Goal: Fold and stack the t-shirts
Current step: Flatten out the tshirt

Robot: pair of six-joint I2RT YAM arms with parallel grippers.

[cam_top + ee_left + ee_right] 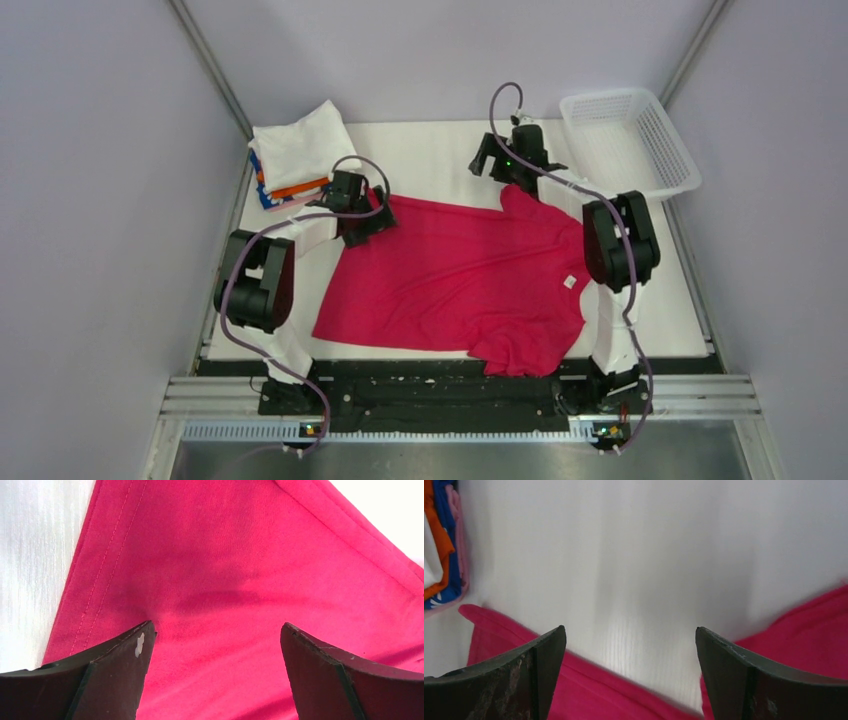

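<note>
From above, the crimson shirt (pixel 460 280) lies spread flat on the white table (pixel 430 150), near the folded stack (pixel 295 160) at far left. Only the left wrist view shows its soft knit and double-stitched hem (pixel 95 580) under the spread left claw (pixel 215 630). The right claw (pixel 630 630), also spread and empty, hangs over ribbed tabletop at the shirt's edge.

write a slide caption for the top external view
Open-jawed left gripper and right gripper poised at the far edge of a spread crimson t-shirt; folded stack far left, mesh basket far right.
</note>
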